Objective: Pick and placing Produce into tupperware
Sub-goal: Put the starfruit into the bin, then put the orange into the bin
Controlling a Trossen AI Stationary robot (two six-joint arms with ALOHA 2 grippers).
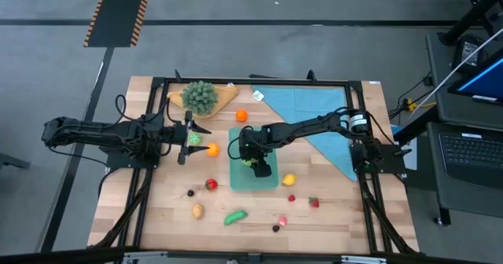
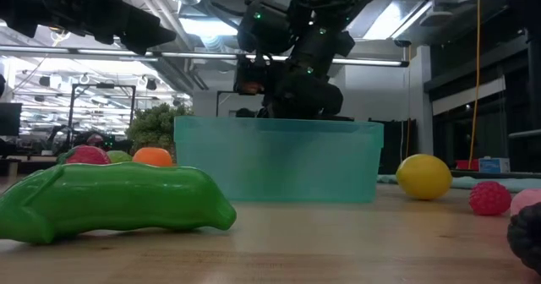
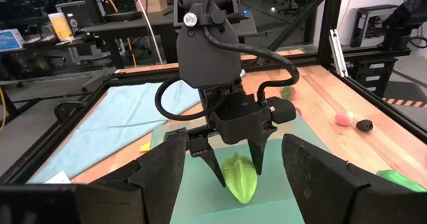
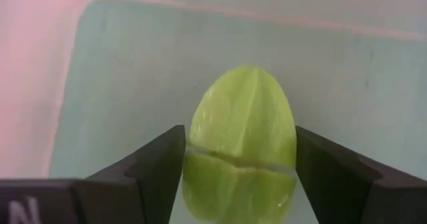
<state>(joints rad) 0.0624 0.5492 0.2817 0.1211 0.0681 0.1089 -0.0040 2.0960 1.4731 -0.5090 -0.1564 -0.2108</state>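
Observation:
The teal tupperware [image 1: 236, 184] [image 2: 279, 161] sits mid-table. My right gripper [image 1: 253, 162] [image 4: 240, 177] reaches steeply down into it, open, one finger on each side of a light-green ribbed fruit [image 3: 240, 179] [image 4: 243, 117]. The fruit appears to rest on the container floor [image 3: 200, 201]. My left gripper [image 1: 189, 138] [image 3: 233, 147] waits left of the container, raised, open and holding nothing. More produce lies loose on the wood: a green pod [image 1: 235, 216] [image 2: 118, 199], a lemon [image 1: 289, 180] [image 2: 423, 176] and two orange fruits [image 1: 212, 148] [image 1: 241, 115]. My right gripper's fingers [image 4: 167, 167] stand close against the two sides of the green fruit [image 4: 200, 137], coming from above at a slant. I cannot tell whether they touch it. The fruit's lower part appears to rest on the tupperware floor.
A bushy green bunch [image 1: 200, 96] lies on a wooden board at the far left, with a light-blue cloth [image 1: 314, 107] at the far right. Small red, brown and dark pieces [image 1: 211, 184] [image 1: 197, 210] [image 1: 313, 202] dot the near half of the table. A black frame [image 1: 157, 83] rims the table.

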